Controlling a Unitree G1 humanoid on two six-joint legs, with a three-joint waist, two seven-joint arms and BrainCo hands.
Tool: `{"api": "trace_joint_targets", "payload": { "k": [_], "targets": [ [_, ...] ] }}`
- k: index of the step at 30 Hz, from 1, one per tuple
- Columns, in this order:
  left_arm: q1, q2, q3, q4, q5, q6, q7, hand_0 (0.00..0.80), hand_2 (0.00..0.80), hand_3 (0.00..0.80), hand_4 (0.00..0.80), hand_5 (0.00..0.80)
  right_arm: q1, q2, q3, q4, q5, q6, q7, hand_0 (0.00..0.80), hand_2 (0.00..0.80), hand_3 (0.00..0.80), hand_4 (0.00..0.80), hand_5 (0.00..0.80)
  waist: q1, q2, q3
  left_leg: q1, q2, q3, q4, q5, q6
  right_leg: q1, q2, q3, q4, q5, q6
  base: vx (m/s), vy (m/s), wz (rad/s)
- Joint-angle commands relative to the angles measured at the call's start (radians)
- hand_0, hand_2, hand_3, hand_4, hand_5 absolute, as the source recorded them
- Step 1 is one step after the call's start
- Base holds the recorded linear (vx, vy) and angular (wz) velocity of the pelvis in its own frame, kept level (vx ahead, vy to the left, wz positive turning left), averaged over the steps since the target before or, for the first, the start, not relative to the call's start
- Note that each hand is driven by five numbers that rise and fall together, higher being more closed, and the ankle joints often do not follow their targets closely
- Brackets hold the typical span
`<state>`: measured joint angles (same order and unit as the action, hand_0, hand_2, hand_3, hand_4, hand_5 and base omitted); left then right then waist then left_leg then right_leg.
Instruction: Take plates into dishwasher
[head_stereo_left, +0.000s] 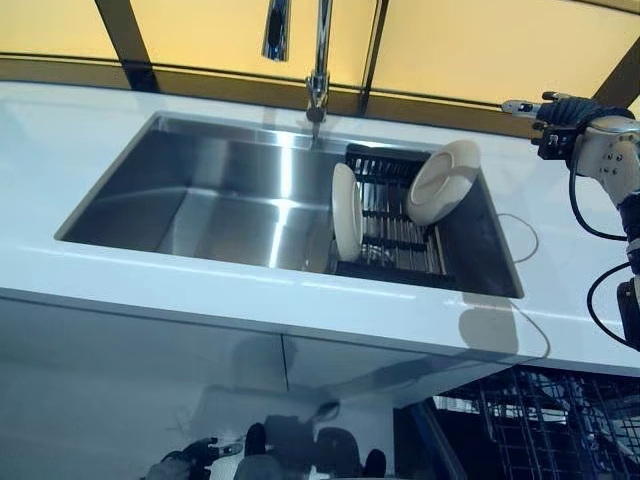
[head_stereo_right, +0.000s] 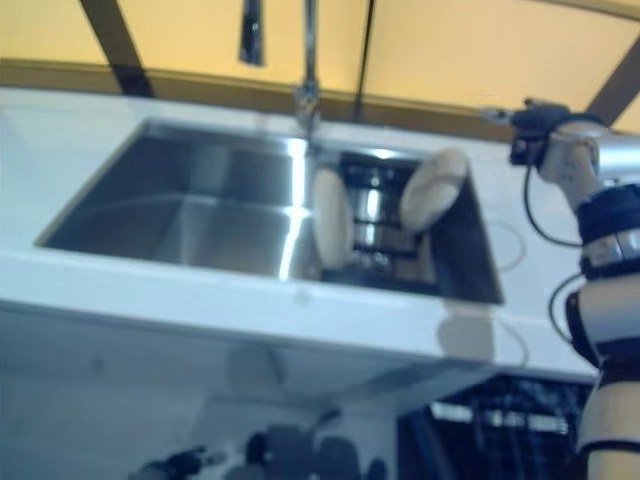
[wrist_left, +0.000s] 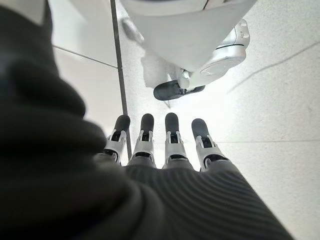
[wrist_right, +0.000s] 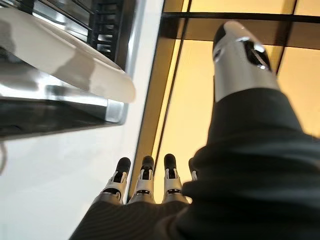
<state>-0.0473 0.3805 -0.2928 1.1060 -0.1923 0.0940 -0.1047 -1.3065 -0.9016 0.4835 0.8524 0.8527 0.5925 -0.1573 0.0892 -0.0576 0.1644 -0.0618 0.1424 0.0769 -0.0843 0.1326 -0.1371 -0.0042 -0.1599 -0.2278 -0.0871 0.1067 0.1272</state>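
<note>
The sink (head_stereo_left: 200, 200) lay to the left of the right hand (head_stereo_left: 560, 110), whose fingers were straight and held nothing. Two plates, one leaning (head_stereo_left: 443, 180) and one upright (head_stereo_left: 346, 212), stood in the rack (head_stereo_left: 395, 245) below it. They were judged rigid, smooth and breakable; grasp at the rim. The left hand (wrist_left: 165, 145) hung relaxed, fingers straight.

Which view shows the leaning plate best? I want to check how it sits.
The left eye view: the leaning plate rests tilted against the rack, sharply seen. The right eye view shows it blurred, the right wrist view only its rim, the left wrist view nothing.
</note>
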Motion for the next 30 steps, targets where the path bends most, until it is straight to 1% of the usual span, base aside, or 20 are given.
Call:
{"api": "trace_joint_targets", "payload": {
  "k": [1, 4, 6, 14, 23, 30],
  "targets": [
    [-0.068, 0.053, -0.039, 0.003, -0.068, -0.024, 0.054, 0.000, 0.000, 0.000, 0.000, 0.000, -0.111, -0.039, 0.045, -0.051, 0.035, -0.078, -0.025, 0.000, 0.000, 0.000, 0.000, 0.000, -0.002, -0.015, 0.048, 0.010, -0.026, 0.002, -0.003, -0.061, 0.012, -0.021, -0.037, 0.003, 0.000, 0.003, 0.046, -0.034, 0.011, 0.00],
    [-0.070, 0.050, -0.030, -0.009, -0.091, -0.031, 0.076, 0.000, 0.000, 0.000, 0.000, 0.000, -0.102, -0.044, 0.036, -0.058, 0.038, -0.073, -0.012, 0.000, 0.000, 0.000, 0.000, 0.000, -0.005, -0.012, 0.052, 0.007, -0.026, 0.001, -0.003, -0.059, 0.010, -0.022, -0.036, 0.004, 0.000, 0.002, 0.044, 0.000, 0.000, 0.00],
    [-0.073, 0.050, -0.024, -0.019, -0.102, -0.020, 0.083, 0.000, 0.000, 0.000, 0.000, 0.000, -0.096, -0.045, 0.031, -0.060, 0.036, -0.071, -0.005, 0.000, 0.000, 0.000, 0.000, 0.000, -0.005, -0.011, 0.054, 0.006, -0.026, 0.002, -0.003, -0.058, 0.009, -0.022, -0.036, 0.002, 0.000, 0.002, 0.043, 0.000, 0.000, 0.00],
    [-0.089, 0.049, -0.026, -0.024, -0.117, -0.003, 0.072, 0.000, 0.000, 0.000, 0.000, 0.000, -0.103, -0.031, 0.037, -0.054, 0.017, -0.071, -0.010, 0.000, 0.000, 0.000, 0.000, 0.000, -0.008, -0.008, 0.064, -0.005, -0.022, 0.007, -0.003, -0.052, 0.005, -0.031, -0.030, 0.003, 0.000, -0.001, 0.039, -0.004, 0.001, 0.00],
    [-0.096, 0.053, -0.030, -0.033, -0.140, -0.013, 0.077, 0.000, 0.000, 0.000, 0.000, 0.000, -0.118, -0.035, 0.054, -0.043, 0.013, -0.066, 0.006, 0.000, 0.000, 0.000, 0.000, 0.000, -0.010, -0.006, 0.071, -0.007, -0.021, 0.006, -0.003, -0.049, 0.002, -0.032, -0.027, 0.006, 0.000, -0.002, 0.037, 0.000, 0.000, 0.00],
    [-0.114, 0.051, -0.016, -0.051, -0.192, -0.039, 0.116, 0.000, 0.000, 0.000, 0.000, 0.000, -0.110, -0.021, 0.055, -0.046, -0.011, -0.055, 0.015, 0.000, 0.000, 0.000, 0.000, 0.000, -0.011, -0.001, 0.079, -0.011, -0.022, 0.004, -0.003, -0.047, 0.001, -0.035, -0.029, 0.006, 0.000, -0.001, 0.035, 0.000, 0.000, 0.00]
  ]
}}
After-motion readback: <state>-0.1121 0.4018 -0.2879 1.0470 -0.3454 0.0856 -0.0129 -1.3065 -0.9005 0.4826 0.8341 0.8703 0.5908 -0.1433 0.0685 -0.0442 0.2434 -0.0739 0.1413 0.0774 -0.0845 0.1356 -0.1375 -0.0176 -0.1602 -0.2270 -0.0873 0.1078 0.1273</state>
